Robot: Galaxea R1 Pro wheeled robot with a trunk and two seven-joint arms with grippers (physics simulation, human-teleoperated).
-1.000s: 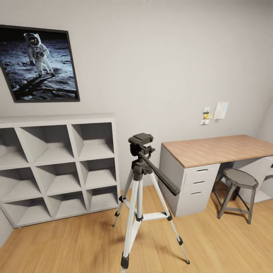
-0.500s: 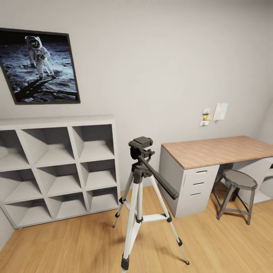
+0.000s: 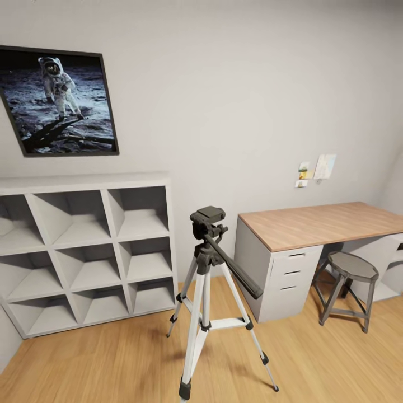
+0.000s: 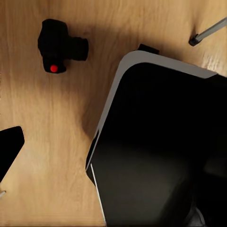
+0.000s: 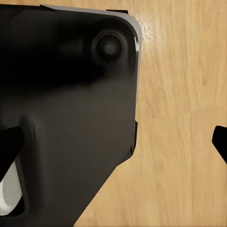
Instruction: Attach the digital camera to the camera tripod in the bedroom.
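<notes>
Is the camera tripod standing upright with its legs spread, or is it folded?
Upright and spread: the camera tripod stands on the wood floor, three legs splayed apart.

Robot body, wrist cameras: black hull, pale edge trim.

Left wrist view: large matte-black panel (image 4: 156, 151), flat-faced, with rounded corners; a thin light-grey band runs along its outer edge. A small black tab juts from one corner of it. A separate black, pointed fingertip (image 4: 9, 146) of the left tool enters at the frame edge. Right wrist view: similar dark charcoal panel (image 5: 66, 118) with the same pale rim; a round recessed socket (image 5: 109, 47) sits near one corner, and a small black lug projects from the side edge. A white rounded part (image 5: 10, 189) shows in a cut-out. A black fingertip (image 5: 220, 139) of the right tool shows at the frame edge.
</notes>
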